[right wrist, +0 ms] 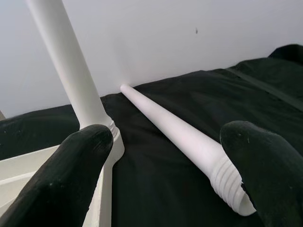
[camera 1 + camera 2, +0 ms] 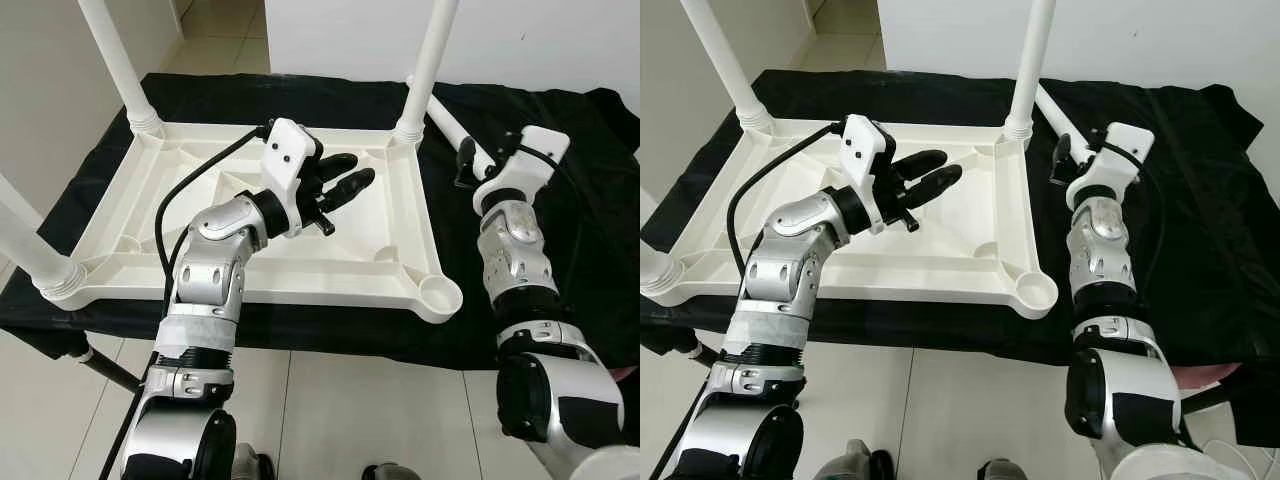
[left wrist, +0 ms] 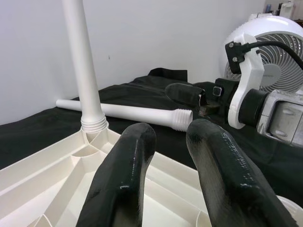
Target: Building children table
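Black cloth [image 2: 560, 150] under upturned tabletop [image 2: 250, 270]; white wall [image 2: 350, 40]; tiled floor [image 2: 380, 420]

Silver jointed arms are showing white wrist housings; black cable is running along left arm [image 2: 210, 270]; right arm [image 2: 515, 250] seemingly cabled too. Fingers [image 3: 118, 189] glossy black.

The upturned tabletop [image 2: 330, 275] takes up most of the black cloth [image 2: 580, 200]. Three legs stand up from its corners [image 2: 432, 50], fencing in its ribbed middle, where the left tool [image 2: 345, 188] hovers with fingers slightly parted. The near right corner socket [image 2: 438, 293] stands open from above. A loose leg [image 1: 180, 130] lies on the cloth between the right tool's [image 1: 165, 165] widely spread fingers. Right of it, bare cloth leaves room.
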Robot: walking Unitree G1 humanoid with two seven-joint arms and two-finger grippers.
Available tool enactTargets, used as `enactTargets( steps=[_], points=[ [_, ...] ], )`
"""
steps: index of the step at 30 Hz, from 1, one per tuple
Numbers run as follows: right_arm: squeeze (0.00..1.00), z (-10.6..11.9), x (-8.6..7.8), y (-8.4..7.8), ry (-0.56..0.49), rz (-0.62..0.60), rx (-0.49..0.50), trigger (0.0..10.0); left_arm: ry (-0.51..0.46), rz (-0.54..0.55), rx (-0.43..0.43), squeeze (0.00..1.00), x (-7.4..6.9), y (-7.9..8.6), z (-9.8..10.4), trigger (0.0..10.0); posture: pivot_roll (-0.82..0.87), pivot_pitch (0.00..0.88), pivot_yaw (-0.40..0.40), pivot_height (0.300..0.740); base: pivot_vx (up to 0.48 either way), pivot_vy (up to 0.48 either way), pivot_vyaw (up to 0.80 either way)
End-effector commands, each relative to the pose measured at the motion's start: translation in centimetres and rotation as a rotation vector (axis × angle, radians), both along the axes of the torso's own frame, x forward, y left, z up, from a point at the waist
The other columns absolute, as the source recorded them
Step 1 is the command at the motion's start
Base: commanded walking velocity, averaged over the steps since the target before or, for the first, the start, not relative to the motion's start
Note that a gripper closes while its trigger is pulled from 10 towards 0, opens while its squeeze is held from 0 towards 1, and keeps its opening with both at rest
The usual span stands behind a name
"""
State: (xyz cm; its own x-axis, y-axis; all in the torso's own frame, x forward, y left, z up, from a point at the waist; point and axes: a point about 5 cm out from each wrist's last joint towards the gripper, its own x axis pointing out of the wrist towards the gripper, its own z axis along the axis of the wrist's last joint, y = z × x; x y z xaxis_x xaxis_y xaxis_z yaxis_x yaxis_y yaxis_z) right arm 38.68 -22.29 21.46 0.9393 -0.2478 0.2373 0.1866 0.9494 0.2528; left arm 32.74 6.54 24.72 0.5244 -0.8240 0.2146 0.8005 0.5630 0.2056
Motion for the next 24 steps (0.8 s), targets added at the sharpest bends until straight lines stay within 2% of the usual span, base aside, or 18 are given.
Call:
enactTargets(
  steps=[1,2,4,6,8,24],
  points=[
    [0.00,-1.4,-0.2,-0.9,0.029,-0.039,0.103,10.0,0.042,0.468,-0.125,0.00,1.2,1.8,0.0,10.0,-0.07,0.074,0.018,0.740,0.000,0.000,0.00],
    [0.00,-1.4,-0.2,-0.9,0.029,-0.039,0.103,10.0,0.042,0.468,-0.125,0.00,1.2,1.8,0.0,10.0,-0.07,0.074,0.018,0.740,0.000,0.000,0.00],
    [0.00,-2.3,-0.3,-1.7,0.047,-0.055,0.185,10.0,0.047,0.449,-0.109,0.00,0.8,1.5,-0.2,10.0,-0.06,0.080,0.024,0.740,0.000,0.000,0.00],
    [0.00,-2.3,-0.3,-1.7,0.047,-0.055,0.185,10.0,0.047,0.449,-0.109,0.00,0.8,1.5,-0.2,10.0,-0.06,0.080,0.024,0.740,0.000,0.000,0.00],
    [0.00,-3.2,-0.5,-2.7,0.070,-0.064,0.251,10.0,0.053,0.400,-0.078,0.00,0.3,0.5,-0.5,10.0,-0.06,0.093,0.033,0.740,0.000,0.000,0.00],
    [0.00,-3.7,-0.5,-3.1,0.058,-0.021,0.332,10.0,0.046,0.367,-0.039,0.00,-0.2,-0.4,0.1,10.0,-0.04,0.128,0.057,0.740,0.000,0.000,0.00]
  ],
)
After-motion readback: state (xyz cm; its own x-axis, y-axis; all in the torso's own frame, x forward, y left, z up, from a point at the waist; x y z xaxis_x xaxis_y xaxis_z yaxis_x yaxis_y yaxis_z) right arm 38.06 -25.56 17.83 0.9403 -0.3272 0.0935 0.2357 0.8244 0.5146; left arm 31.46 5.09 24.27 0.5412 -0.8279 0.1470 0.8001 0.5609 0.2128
